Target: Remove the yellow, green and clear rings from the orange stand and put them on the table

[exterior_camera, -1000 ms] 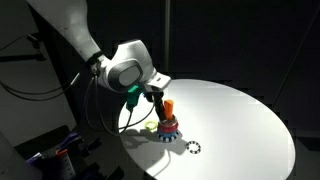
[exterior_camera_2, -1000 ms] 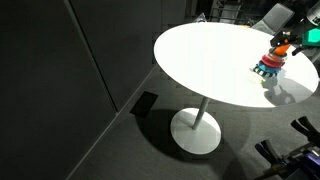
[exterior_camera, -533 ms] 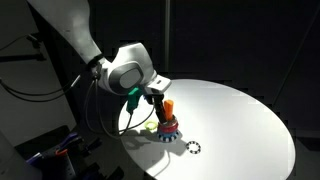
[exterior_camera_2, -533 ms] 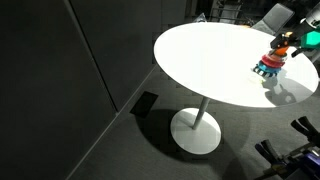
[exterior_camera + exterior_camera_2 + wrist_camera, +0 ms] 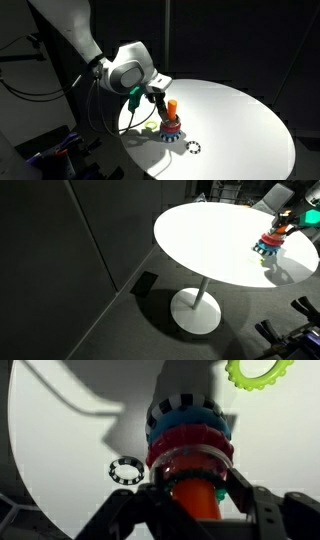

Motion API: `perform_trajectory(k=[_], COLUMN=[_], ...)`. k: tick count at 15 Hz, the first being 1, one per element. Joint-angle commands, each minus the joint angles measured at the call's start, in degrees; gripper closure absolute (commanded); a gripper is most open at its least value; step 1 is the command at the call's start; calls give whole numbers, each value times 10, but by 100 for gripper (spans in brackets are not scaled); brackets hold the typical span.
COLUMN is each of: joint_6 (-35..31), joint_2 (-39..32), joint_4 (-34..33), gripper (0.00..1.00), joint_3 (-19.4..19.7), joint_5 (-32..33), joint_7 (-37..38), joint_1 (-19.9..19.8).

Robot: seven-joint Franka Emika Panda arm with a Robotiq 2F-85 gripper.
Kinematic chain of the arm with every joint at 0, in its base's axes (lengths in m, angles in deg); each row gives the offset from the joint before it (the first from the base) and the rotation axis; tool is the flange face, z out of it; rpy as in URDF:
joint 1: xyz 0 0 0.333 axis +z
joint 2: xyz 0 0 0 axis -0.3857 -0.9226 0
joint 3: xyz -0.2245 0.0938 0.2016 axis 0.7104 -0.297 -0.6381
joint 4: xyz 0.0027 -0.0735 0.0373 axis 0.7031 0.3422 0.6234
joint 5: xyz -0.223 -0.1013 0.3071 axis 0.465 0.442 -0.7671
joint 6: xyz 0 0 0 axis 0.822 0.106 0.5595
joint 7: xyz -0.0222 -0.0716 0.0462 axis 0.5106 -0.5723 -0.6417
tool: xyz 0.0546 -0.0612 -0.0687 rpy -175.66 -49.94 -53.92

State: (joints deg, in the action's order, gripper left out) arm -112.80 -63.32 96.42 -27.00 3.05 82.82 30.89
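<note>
The orange stand [image 5: 171,107] [image 5: 192,502] is upright on the white table [image 5: 240,120] [image 5: 205,240]. In the wrist view the green ring [image 5: 215,488] sits highest on the peg. The clear ring [image 5: 190,457] lies just under it, over a red ring [image 5: 190,440]. My gripper [image 5: 196,480] [image 5: 160,98] reaches down over the peg, its fingers pressed against the green ring from both sides. The yellow ring [image 5: 260,370] [image 5: 150,127] lies flat on the table beside the stand. The far exterior view shows the small colourful stack [image 5: 270,245] below the gripper.
A blue ring and a black-and-white toothed ring [image 5: 185,408] sit at the foot of the stand. A small black-and-white ring [image 5: 127,470] [image 5: 193,149] lies loose on the table nearby. The table edge runs close behind the stand [image 5: 300,255]. The room around is dark.
The jaws have closed in on the top of the stand. The arm has hardly moved, and the stand and the rings on it have shifted slightly.
</note>
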Motion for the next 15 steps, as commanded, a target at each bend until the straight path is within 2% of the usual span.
perform_trajectory(k=[1, 6, 15], joint_6=[1, 9, 38], joint_2=[0, 16, 67], joint_4=[-3, 1, -2], gripper=[61, 61, 61], joint_3=[15, 31, 102], joint_5=[9, 15, 52], joint_7=[17, 24, 63], joint_1=[14, 28, 97])
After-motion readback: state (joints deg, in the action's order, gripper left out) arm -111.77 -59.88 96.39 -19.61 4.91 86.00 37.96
